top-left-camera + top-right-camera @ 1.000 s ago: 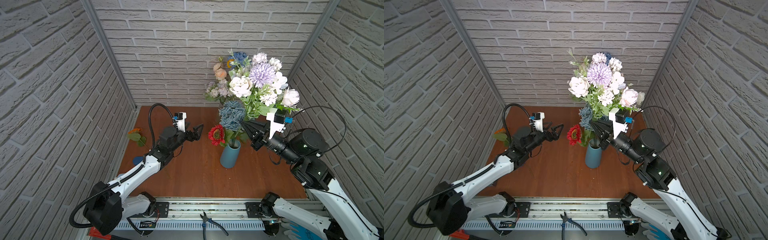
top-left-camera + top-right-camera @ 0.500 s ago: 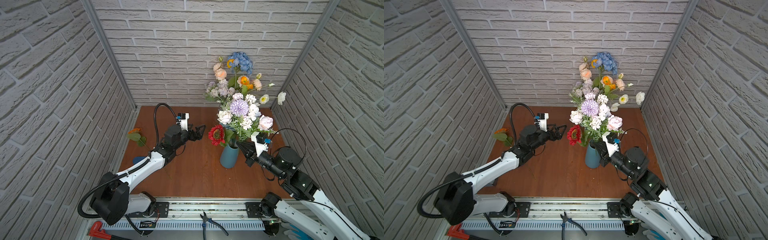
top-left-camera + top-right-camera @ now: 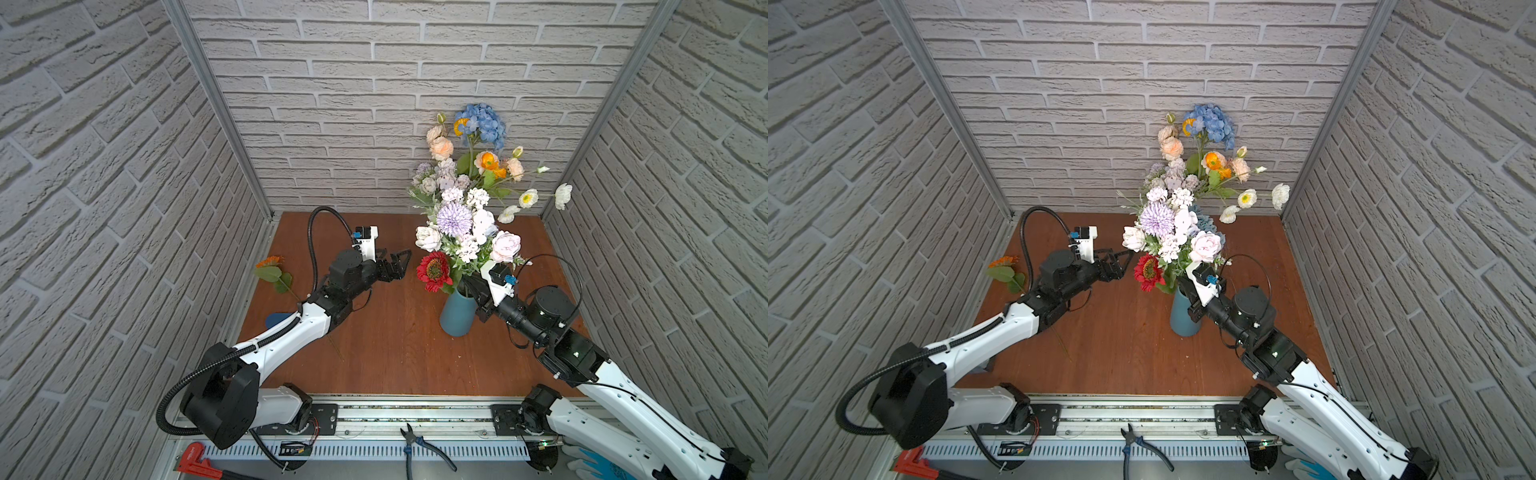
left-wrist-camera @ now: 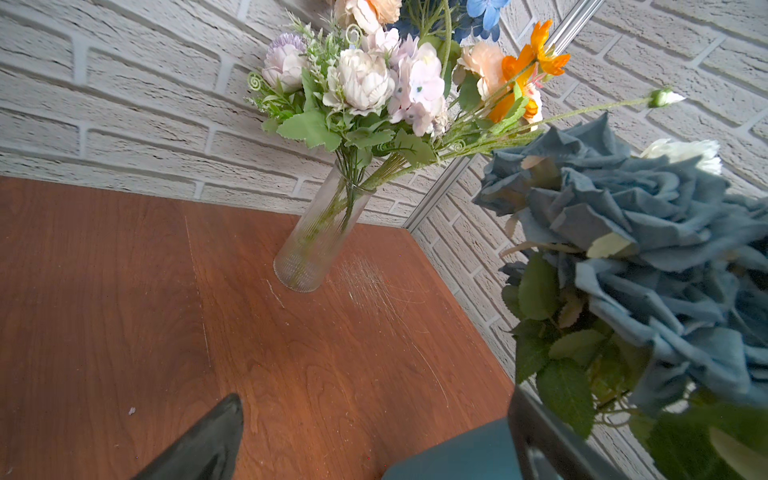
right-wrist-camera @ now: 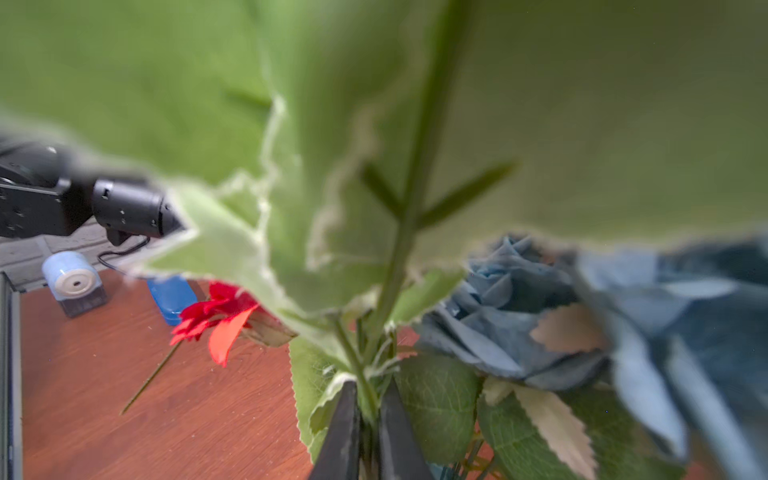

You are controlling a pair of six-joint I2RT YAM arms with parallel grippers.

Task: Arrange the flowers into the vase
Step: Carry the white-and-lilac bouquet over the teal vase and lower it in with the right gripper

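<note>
That lilac-white bunch (image 3: 461,232) has come way down to the teal vase (image 3: 457,318) mouth. An orange daisy (image 3: 270,262) waits on the table (image 3: 395,357), left gripper (image 3: 402,264) fingers wide open and empty; right gripper (image 5: 369,419) fingers clamp the bunch's stems. Next, I reckon: seat stems, release.

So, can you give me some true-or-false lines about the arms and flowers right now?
1. The right claw is shut on the stems of the pale bunch. True.
2. The left claw grips a flower. False: it is open and empty.
3. An orange flower lies on the table. True.
4. Only one vase is there. False: a blue vase and a glass vase both hold flowers.
</note>
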